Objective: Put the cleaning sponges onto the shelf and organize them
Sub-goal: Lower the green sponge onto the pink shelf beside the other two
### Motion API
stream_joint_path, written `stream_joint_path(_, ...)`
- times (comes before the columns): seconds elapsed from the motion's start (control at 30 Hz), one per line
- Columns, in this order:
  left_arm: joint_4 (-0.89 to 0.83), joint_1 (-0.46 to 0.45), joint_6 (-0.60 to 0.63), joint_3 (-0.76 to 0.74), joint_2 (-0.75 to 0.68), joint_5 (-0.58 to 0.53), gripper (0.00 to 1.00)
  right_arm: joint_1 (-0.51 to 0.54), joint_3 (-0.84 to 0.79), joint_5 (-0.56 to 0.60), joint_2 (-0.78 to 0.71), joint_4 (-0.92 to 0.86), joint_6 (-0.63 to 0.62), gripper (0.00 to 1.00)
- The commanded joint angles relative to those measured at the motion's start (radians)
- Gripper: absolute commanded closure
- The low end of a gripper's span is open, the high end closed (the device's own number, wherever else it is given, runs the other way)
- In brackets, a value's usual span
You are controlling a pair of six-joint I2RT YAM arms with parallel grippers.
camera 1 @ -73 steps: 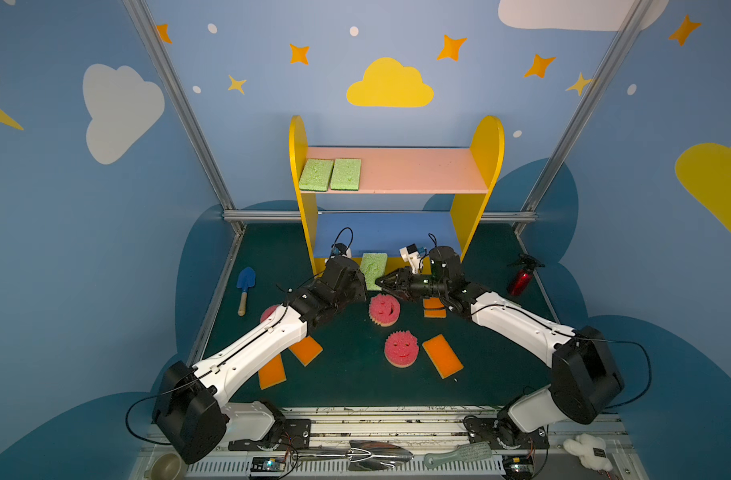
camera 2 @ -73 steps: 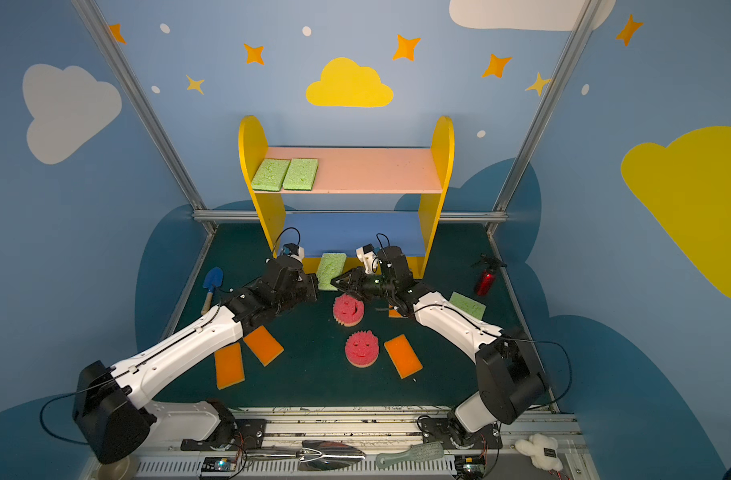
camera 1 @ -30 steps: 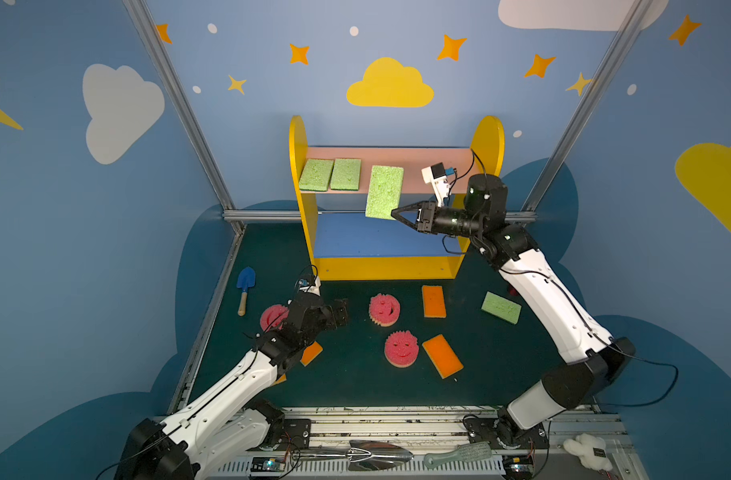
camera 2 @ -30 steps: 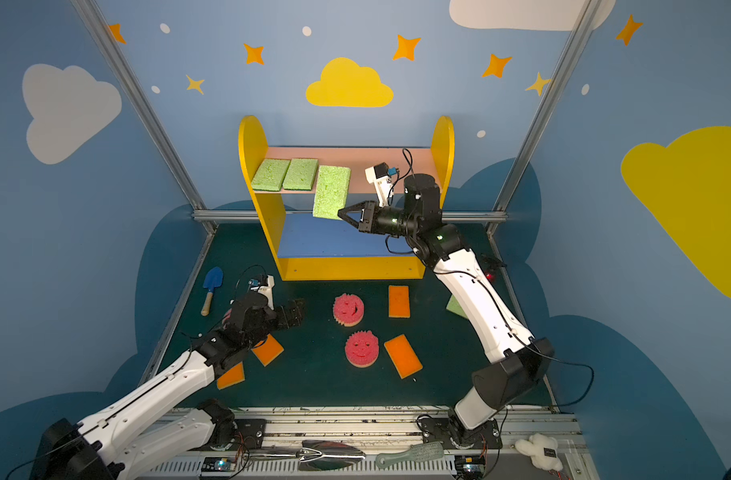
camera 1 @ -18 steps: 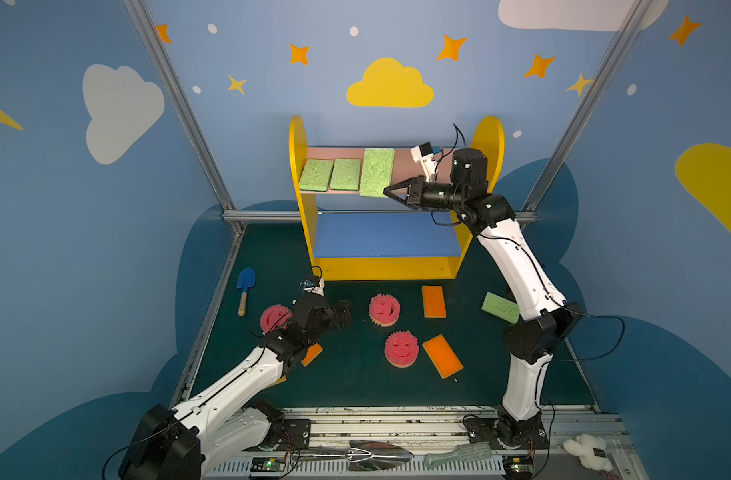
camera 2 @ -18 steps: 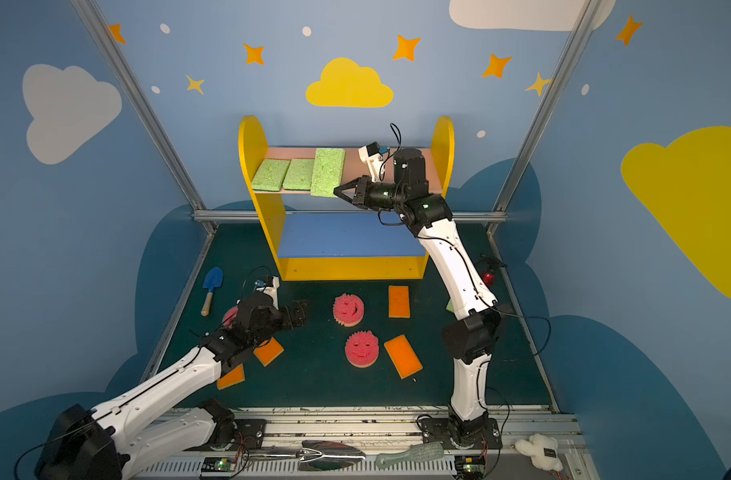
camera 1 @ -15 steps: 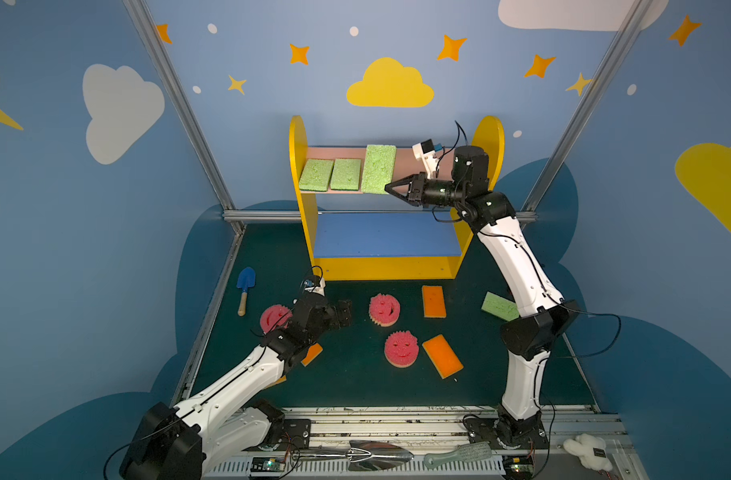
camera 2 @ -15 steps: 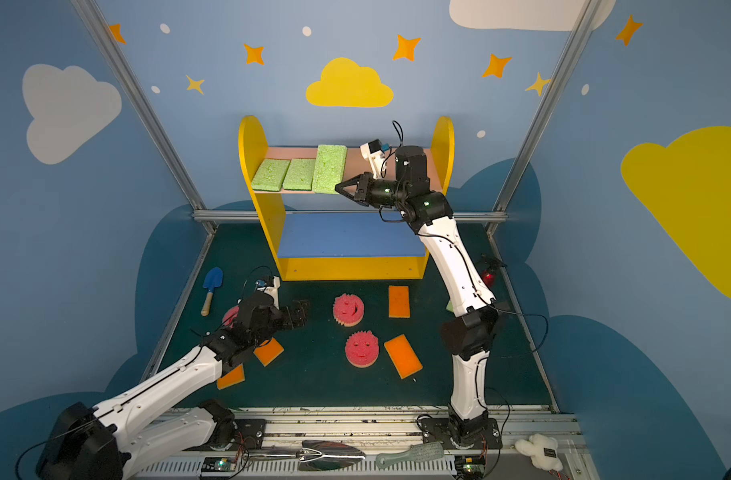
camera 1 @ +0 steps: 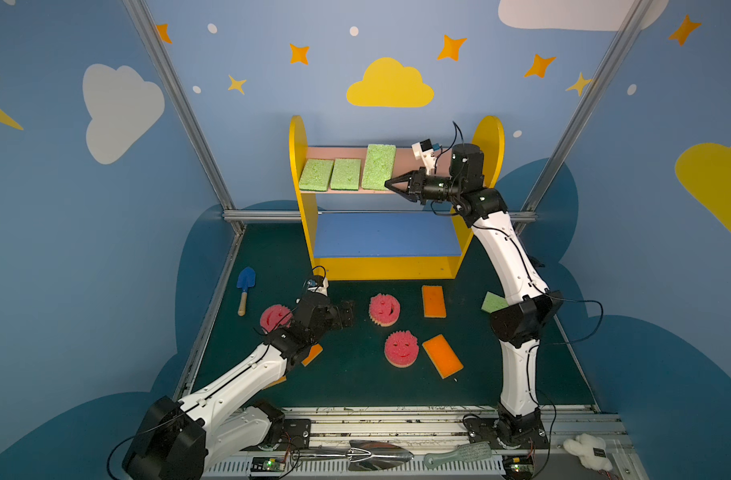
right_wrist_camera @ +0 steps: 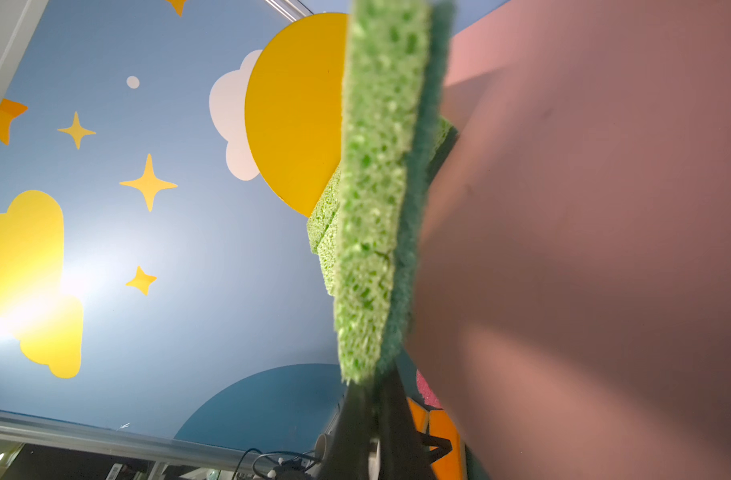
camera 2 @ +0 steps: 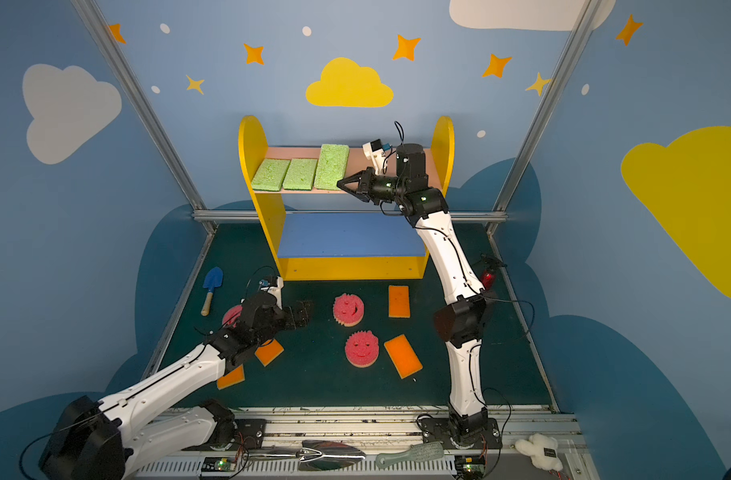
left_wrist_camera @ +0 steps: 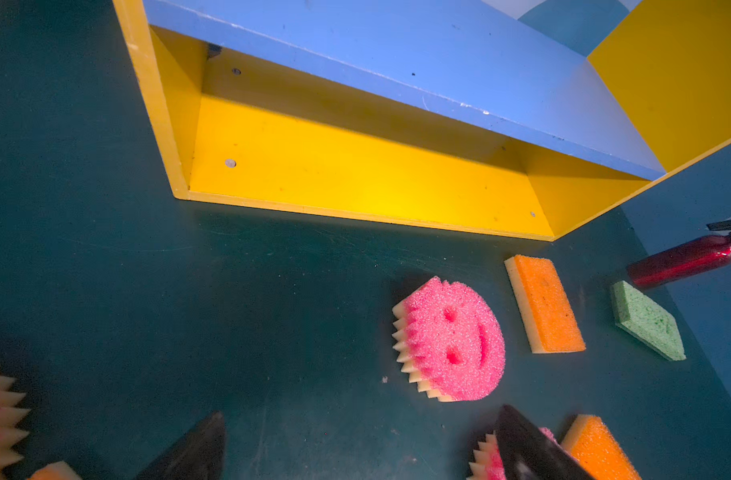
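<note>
Right hand (camera 1: 390, 183), clamped on third green sponge (camera 1: 379, 166), has lifted it from counter (camera 1: 355, 374) to shelf's pink top board (camera 1: 403, 164) beside two greens (camera 1: 316, 174) (release pending); left hand (camera 1: 349, 314) wide, empty.

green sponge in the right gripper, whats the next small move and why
Probably open the right gripper and release the green sponge. It is pinched by its near corner, over the pink top board, lined up beside the two green sponges lying there. Whether it rests fully flat I cannot tell.
</note>
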Motion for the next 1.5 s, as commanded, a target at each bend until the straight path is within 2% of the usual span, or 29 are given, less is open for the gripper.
stream_joint_path(0.0, 0.011, -0.004, 0.009, -0.003, 0.004, 0.000, 0.00, 0.002, 0.035, -0.029, 0.021, 0.029, 0.014, 0.98)
stream_joint_path(0.13, 0.013, -0.006, 0.010, -0.001, 0.010, -0.002, 0.00, 0.002, 0.035, -0.033, 0.021, 0.026, 0.009, 0.93)
stream_joint_path(0.27, 0.014, -0.008, 0.008, 0.001, 0.016, -0.002, 0.00, -0.003, 0.035, -0.028, 0.017, 0.028, 0.006, 0.73)
stream_joint_path(0.33, 0.015, -0.009, 0.008, 0.000, 0.018, -0.002, 0.00, -0.005, 0.034, -0.024, 0.016, 0.027, 0.005, 0.68)
stream_joint_path(0.5, 0.014, -0.012, 0.008, -0.001, 0.017, -0.002, 0.00, -0.010, 0.033, -0.025, 0.019, 0.014, 0.004, 0.62)
stream_joint_path(0.57, 0.016, -0.013, 0.006, -0.004, 0.018, -0.002, 0.00, -0.010, 0.028, -0.024, 0.013, 0.007, -0.005, 0.56)
stream_joint_path(0.67, 0.017, -0.014, 0.006, -0.006, 0.019, -0.002, 0.00, -0.010, -0.006, -0.014, -0.013, 0.005, -0.031, 0.44)
stream_joint_path(0.8, 0.020, -0.014, 0.007, -0.006, 0.021, -0.003, 0.00, -0.002, -0.030, 0.063, -0.059, -0.093, -0.140, 0.28)
stream_joint_path(0.97, 0.026, -0.014, 0.006, -0.005, 0.027, -0.002, 0.00, 0.004, -0.145, 0.108, -0.138, -0.081, -0.190, 0.20)
stream_joint_path(1.13, 0.025, -0.015, 0.008, -0.003, 0.031, -0.001, 0.00, 0.011, -0.189, 0.180, -0.191, -0.119, -0.272, 0.21)
stream_joint_path(1.2, 0.027, -0.015, 0.009, -0.003, 0.032, -0.002, 0.00, 0.017, -0.209, 0.213, -0.213, -0.119, -0.310, 0.34)
stream_joint_path(1.23, 0.028, -0.016, 0.008, 0.000, 0.032, -0.002, 0.00, 0.023, -0.217, 0.232, -0.223, -0.119, -0.335, 0.50)
stream_joint_path(1.3, 0.031, -0.017, 0.009, 0.002, 0.037, -0.001, 0.00, 0.034, -0.220, 0.262, -0.232, -0.129, -0.370, 0.74)
stream_joint_path(1.33, 0.031, -0.017, 0.008, 0.004, 0.039, 0.001, 0.00, 0.042, -0.218, 0.273, -0.232, -0.134, -0.386, 0.79)
stream_joint_path(1.47, 0.034, -0.018, 0.010, 0.010, 0.051, 0.002, 0.00, 0.073, -0.219, 0.306, -0.232, -0.145, -0.424, 0.80)
